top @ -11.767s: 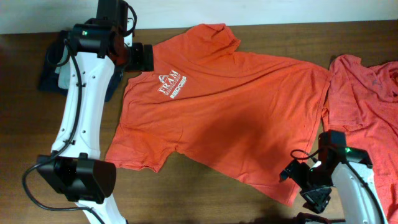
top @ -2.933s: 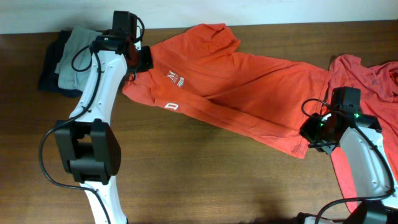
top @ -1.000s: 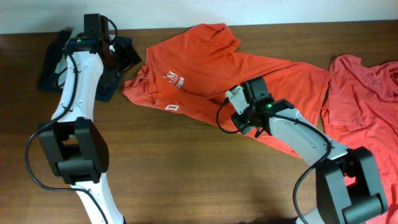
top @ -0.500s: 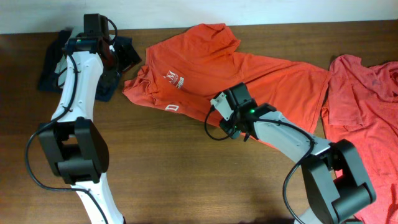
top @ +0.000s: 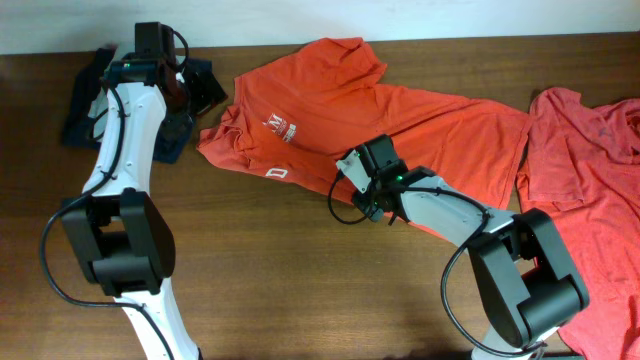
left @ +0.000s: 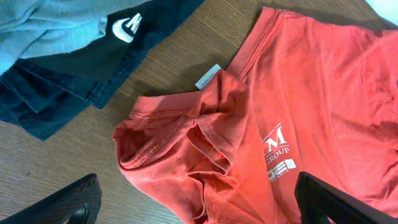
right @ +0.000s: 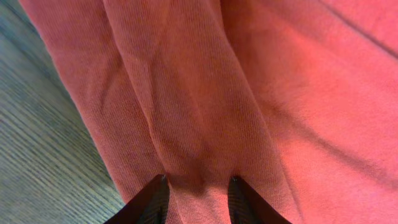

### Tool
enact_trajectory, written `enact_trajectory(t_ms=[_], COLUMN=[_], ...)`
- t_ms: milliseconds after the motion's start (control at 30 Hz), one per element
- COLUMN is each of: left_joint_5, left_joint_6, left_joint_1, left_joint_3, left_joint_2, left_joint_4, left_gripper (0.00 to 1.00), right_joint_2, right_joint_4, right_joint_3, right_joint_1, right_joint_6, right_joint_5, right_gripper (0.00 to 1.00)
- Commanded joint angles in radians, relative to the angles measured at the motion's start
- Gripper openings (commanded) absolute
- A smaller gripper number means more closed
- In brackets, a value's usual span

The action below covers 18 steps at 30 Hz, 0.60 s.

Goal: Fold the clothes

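One of the clothes, an orange-red T-shirt (top: pixel 420 115), lies folded lengthwise across the table, white chest logo (top: pixel 280 127) up. My right gripper (top: pixel 360 200) sits on its lower folded edge. In the right wrist view the fingertips (right: pixel 158 186) press into the shirt (right: pixel 249 74) with the jaws partly apart and a ridge of cloth between them. My left gripper (top: pixel 205 98) hovers wide open just left of the bunched collar (left: pixel 186 143), its fingers (left: pixel 74 202) empty. A second orange-red shirt (top: pixel 590 160) lies crumpled at the right.
A dark navy garment (top: pixel 90 110) with a grey one (left: pixel 43 25) on top lies at the far left, beside the left arm. A white neck tag (left: pixel 208 76) sticks out of the collar. Bare wooden table (top: pixel 280 280) shows along the front.
The right gripper has moved up the image and somewhat left, from near the shirt's lower right corner to where the folded edge now lies. The left arm has moved down and sideways, staying open.
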Motion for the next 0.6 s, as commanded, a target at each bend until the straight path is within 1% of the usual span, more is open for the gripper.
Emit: enact_trajectory(t_ms=[0, 167, 367, 567], left_joint_5=[0.010, 0.010, 0.010, 0.010], left_joint_6=[-0.006, -0.006, -0.006, -0.006], left_joint_1=[0.000, -0.001, -0.002, -0.002], left_joint_3=[-0.006, -0.006, -0.006, -0.006], left_joint_2=[0.005, 0.005, 0.005, 0.005], left_joint_4=[0.001, 0.001, 0.001, 0.001], left_gripper=[0.99, 0.99, 0.99, 0.99], right_joint_2=[0.007, 0.007, 0.007, 0.007], right_joint_4=[0.005, 0.004, 0.003, 0.000], right_joint_3=[0.012, 0.012, 0.013, 0.013], right_joint_1=[0.003, 0.003, 0.003, 0.003], right_joint_6=[-0.011, -0.011, -0.011, -0.011], right_joint_5=[0.026, 0.040, 0.039, 0.046], right_gripper=[0.45, 0.50, 0.49, 0.28])
